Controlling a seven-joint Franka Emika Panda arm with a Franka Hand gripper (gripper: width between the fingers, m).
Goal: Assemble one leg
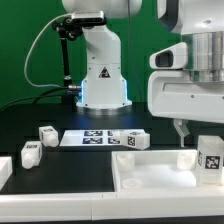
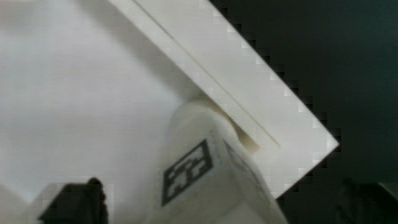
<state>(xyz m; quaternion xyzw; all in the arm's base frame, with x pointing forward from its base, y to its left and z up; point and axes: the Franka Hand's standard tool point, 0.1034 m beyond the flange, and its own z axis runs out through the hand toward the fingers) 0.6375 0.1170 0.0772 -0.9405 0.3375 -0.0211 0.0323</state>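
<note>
A leg, a stubby white block with a black-and-white tag, stands upright at the corner of the big white tray-like part at the exterior view's right. My gripper hangs just above it. In the wrist view the leg rises between my two dark fingers, with a visible gap at each finger. The gripper straddles it, open. The tray-like part's rim runs diagonally beneath.
The marker board lies mid-table. Three more legs lie loose: one and another toward the exterior view's left, one by the board's end. A white part's edge shows at the far left. The robot base stands behind.
</note>
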